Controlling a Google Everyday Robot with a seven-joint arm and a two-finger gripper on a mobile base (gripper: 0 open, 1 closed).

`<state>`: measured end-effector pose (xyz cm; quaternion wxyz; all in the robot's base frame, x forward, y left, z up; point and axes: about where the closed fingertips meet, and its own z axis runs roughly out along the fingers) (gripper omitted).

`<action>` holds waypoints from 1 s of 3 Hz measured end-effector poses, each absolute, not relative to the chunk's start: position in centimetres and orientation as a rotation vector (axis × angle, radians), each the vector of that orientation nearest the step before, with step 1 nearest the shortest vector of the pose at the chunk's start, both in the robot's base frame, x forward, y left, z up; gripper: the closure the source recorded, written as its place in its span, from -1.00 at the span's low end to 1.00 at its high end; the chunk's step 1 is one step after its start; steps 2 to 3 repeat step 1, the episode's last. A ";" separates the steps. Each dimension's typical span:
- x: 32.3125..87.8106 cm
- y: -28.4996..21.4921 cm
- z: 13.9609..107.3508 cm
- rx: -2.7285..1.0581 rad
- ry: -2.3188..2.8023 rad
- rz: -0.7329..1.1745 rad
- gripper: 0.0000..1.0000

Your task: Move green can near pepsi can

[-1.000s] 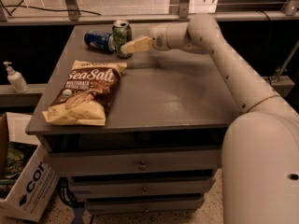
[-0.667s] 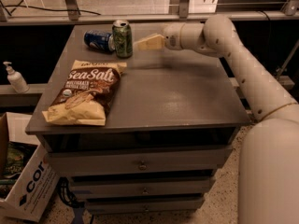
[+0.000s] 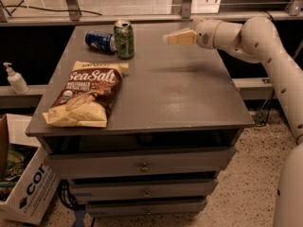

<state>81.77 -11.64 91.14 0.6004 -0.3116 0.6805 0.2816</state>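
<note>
The green can [image 3: 124,40] stands upright at the back left of the grey table [image 3: 180,98]. The pepsi can [image 3: 99,40] lies on its side right beside it, on its left, and the two look to be touching or nearly so. My gripper [image 3: 167,38] hovers over the back of the table, well to the right of the green can, pointing left toward it. It holds nothing and is apart from both cans.
A sea salt chip bag [image 3: 85,96] lies on the table's front left. A hand pump bottle [image 3: 15,78] stands on a ledge to the left. A cardboard box [image 3: 23,183] sits on the floor at the lower left. Drawers [image 3: 142,164] face the front.
My gripper was right at the green can a second ago. It has pulled away to the right, leaving the can standing next to the pepsi can.
</note>
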 end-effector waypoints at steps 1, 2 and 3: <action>81.7 -12.2 91.2 -0.717 1.578 0.647 -1.00; 81.7 -12.2 91.2 -0.717 1.578 0.647 -1.00; 81.7 -12.2 91.2 -0.717 1.578 0.647 -1.00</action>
